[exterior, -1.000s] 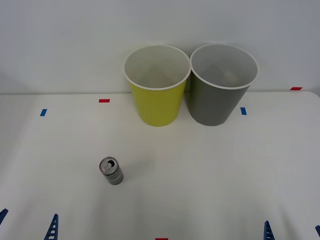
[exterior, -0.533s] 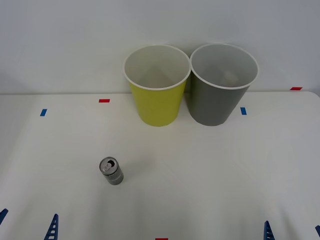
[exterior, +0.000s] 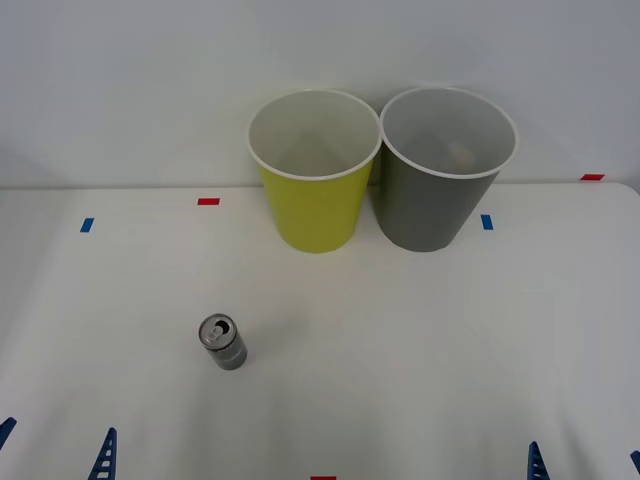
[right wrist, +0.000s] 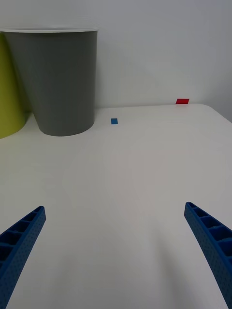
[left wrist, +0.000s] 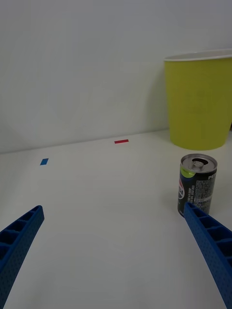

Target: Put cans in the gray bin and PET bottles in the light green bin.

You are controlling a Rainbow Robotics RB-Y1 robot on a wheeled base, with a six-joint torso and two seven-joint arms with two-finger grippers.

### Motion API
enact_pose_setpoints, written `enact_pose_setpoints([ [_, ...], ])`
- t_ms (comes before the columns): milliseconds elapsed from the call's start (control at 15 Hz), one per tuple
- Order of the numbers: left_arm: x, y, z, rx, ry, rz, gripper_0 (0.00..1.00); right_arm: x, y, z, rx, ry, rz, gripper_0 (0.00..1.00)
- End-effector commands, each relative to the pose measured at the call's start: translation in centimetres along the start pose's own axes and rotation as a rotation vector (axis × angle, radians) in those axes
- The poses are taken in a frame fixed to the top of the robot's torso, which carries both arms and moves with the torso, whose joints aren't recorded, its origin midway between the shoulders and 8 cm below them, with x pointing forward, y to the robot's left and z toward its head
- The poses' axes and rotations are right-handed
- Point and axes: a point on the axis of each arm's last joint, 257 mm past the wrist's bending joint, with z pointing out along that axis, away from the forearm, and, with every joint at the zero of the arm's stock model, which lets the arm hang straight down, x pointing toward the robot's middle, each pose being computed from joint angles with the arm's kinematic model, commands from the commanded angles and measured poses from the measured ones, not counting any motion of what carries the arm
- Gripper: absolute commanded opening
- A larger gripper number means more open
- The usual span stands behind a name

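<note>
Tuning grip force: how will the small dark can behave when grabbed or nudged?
The small dark metal drink can stands upright and narrow, so a sideways nudge may tip it, then it would roll. Its tab is open, so it is probably light and its thin wall may dent.

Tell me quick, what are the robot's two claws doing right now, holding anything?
Left gripper: open, holding nothing, raised over the table's near edge with the can ahead to the right.
Right gripper: open, holding nothing, raised over the near edge.
</note>
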Motion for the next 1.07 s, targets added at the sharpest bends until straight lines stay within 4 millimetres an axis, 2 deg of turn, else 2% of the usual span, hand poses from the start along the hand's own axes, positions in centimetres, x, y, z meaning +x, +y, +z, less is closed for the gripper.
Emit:
enact_pose_setpoints([
  [67, 0.0, 0.0, 0.0, 0.0, 0.0, 0.0, 1.0, 0.0, 0.0, 0.0, 0.0, 0.0, 0.0, 1.0],
  [1067, 0.0, 0.0, 0.0, 0.0, 0.0, 0.0, 1.0, 0.0, 0.0, 0.0, 0.0, 0.0, 0.0, 1.0],
])
